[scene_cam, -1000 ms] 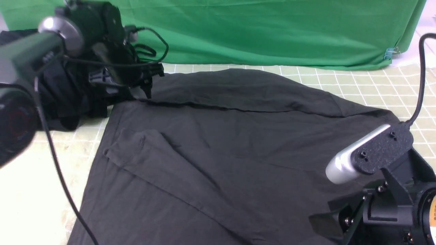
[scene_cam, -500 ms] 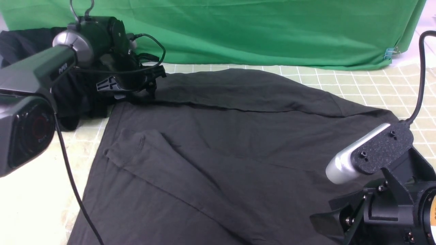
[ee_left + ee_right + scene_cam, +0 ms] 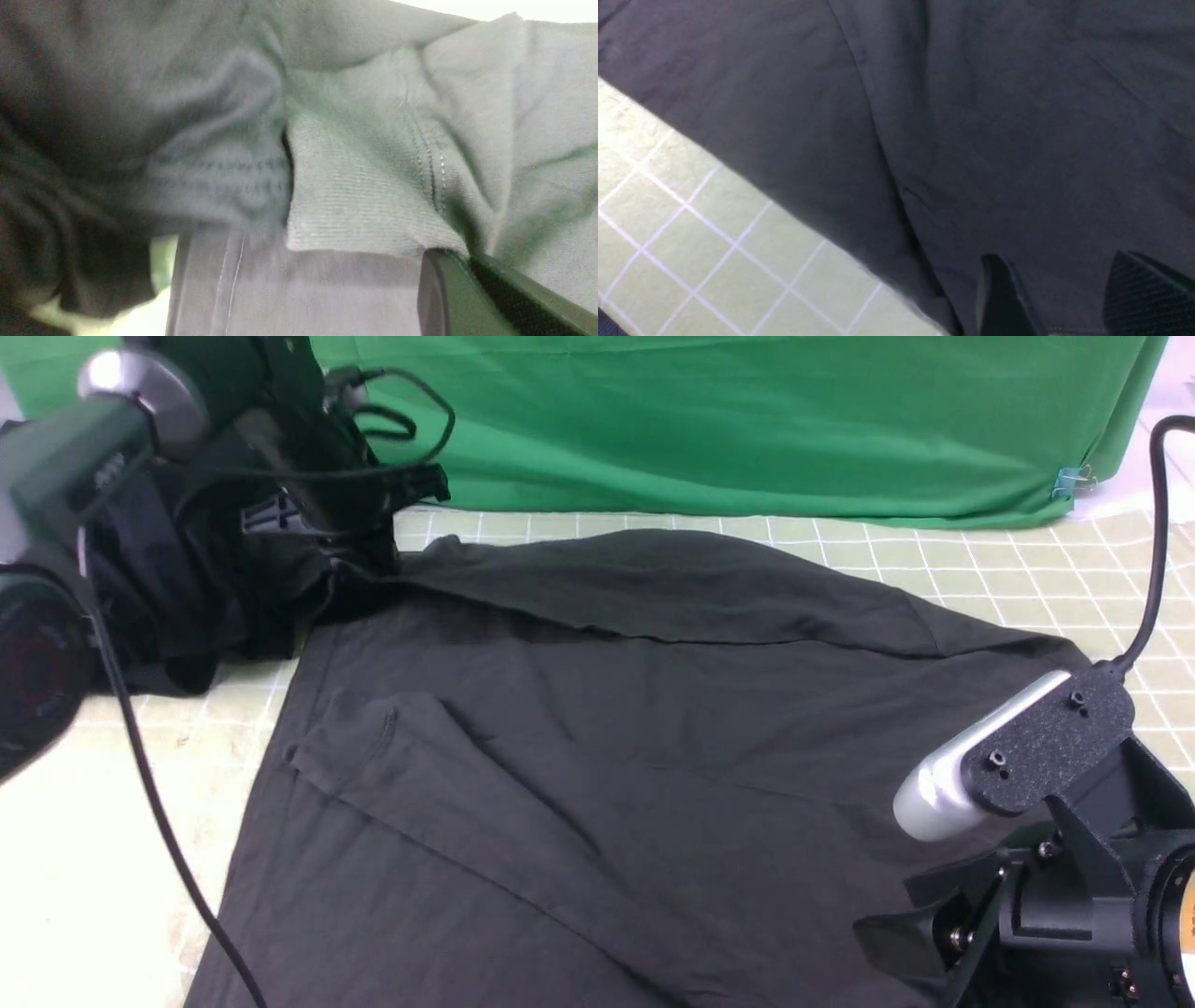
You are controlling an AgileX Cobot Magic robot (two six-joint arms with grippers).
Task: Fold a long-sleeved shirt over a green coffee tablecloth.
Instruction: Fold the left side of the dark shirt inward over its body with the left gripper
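The long-sleeved shirt (image 3: 653, 728) lies spread over the green coffee tablecloth (image 3: 1008, 569), both sleeves laid across its body. Within the last second the cuff (image 3: 355, 200) of the sleeve on the far side has been pinched and raised: half a second earlier that sleeve end lay low beneath the left end effector (image 3: 460, 256), whereas it now slopes up to the fingertips, which are clenched on the cuff. The near sleeve (image 3: 448, 803) is unchanged, running diagonally over the body. The right end effector (image 3: 1064, 284) stands parted above the shirt, grasping nothing. Beside the sleeve's raised end sits a mass of dark garments (image 3: 187, 579); the green cloth (image 3: 700, 420) hangs beyond. The lift suggests that the sleeve is being repositioned or straightened before the body is folded; the principal folds appear to remain. A slipping cuff, or contact with the neighbouring garments, could disturb the layout.
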